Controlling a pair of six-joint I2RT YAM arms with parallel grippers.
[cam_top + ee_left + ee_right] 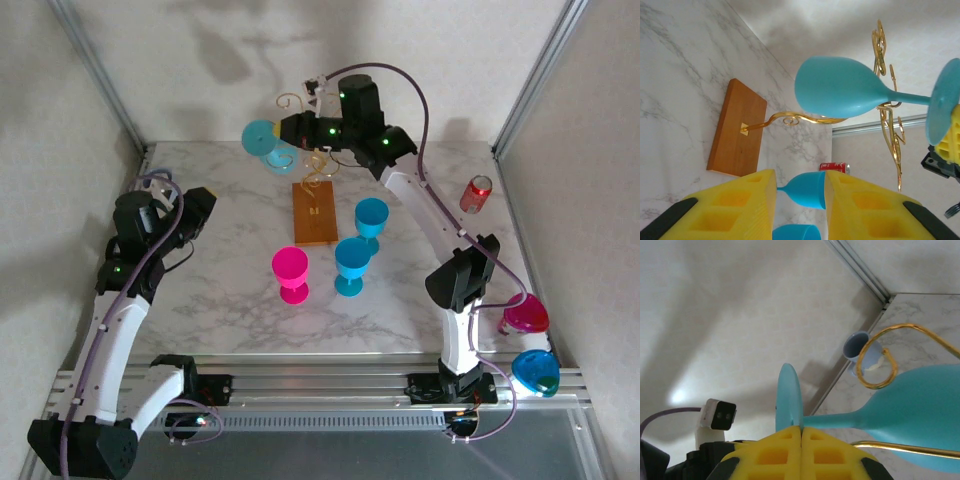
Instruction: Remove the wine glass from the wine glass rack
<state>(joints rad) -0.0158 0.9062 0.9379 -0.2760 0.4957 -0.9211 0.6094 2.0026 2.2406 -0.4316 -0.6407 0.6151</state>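
A teal wine glass (265, 140) hangs foot up beside the wine glass rack (318, 165), a gold wire stand on an orange-brown wooden base (313, 213). My right gripper (801, 432) is shut on the rim of the glass's foot (789, 400); the bowl (920, 415) lies next to a gold loop (880, 360). In the left wrist view the teal glass (840, 92) has its stem close to a curled arm (885, 115); I cannot tell whether it rests in it. My left gripper (800, 210) is open and holds nothing, well left of the rack (200, 210).
A pink glass (290, 272) and two blue glasses (352, 262) (371, 218) stand in front of the rack. A red can (476, 193) stands at the right. Pink (525, 315) and blue (535, 372) cups sit by the right arm's base.
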